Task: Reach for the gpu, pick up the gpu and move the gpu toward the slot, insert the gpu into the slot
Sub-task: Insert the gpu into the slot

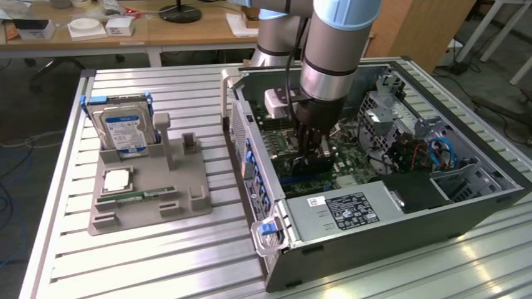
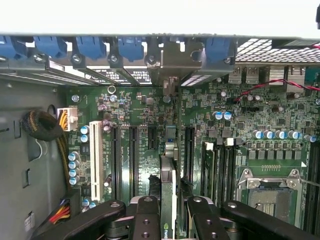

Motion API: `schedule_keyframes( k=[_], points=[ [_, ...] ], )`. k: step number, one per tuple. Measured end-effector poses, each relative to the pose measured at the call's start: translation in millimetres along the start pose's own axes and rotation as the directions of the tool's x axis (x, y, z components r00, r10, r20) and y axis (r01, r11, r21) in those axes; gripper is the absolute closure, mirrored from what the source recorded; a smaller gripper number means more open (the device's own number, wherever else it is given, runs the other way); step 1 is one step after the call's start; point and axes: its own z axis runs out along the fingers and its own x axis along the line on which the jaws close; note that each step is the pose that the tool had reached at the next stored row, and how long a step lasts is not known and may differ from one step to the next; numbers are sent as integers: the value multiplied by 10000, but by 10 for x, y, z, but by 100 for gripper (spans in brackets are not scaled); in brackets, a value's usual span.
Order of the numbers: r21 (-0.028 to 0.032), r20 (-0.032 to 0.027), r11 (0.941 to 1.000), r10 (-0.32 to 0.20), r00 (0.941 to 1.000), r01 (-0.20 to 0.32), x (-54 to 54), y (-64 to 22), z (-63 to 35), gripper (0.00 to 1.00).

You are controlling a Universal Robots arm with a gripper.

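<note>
Black end effector point(image 2: 169, 220) fingers clamped the gpu point(image 2: 168, 200) edge-on, standing upright over the motherboard point(image 2: 140, 107) inside the open computer case point(image 1: 399, 240). Pickup and carry looked done; seating in the slot point(image 2: 170, 150) remained unfinished.

Wooden desk point(image 1: 166, 31) behind; grey floor point(image 1: 29, 106); slatted aluminium table point(image 1: 166, 255).

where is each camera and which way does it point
Exterior view: off the arm, looking down on the open computer case; the arm and gripper reach into it.
Wrist view: on the wrist, facing the motherboard inside; the gripper grips the gpu edge-on.
Shared: gripper, motherboard.
</note>
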Motion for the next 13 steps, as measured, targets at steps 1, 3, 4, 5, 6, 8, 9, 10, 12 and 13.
schedule_keyframes(
  k=[1, 3, 4, 5, 6, 8, 9, 10, 12, 13],
  points=[
    [1, 2, 10000, 0, 10000, 0, 0, 0, 11, 75],
    [1, 3, 10000, 0, 10000, 0, 0, 1, 27, 75],
    [1, 2, 10000, 0, 10000, 0, 0, 1, 28, 75],
    [0, 1, 10000, 0, 10000, 0, 0, 1, 28, 75],
    [0, 1, 10000, 0, 10000, 0, 0, 1, 28, 75],
    [0, 1, 10000, 0, 10000, 0, 0, 1, 28, 75],
    [1, 1, 10000, 1, 10000, -1, 0, 1, 28, 75],
    [0, 1, 10000, 0, 10000, 0, 0, 1, 28, 75],
    [1, 2, 10000, 0, 10000, 0, 0, 1, 29, 75],
    [1, 1, 10000, 0, 10000, 0, 0, 1, 28, 75]
  ],
)
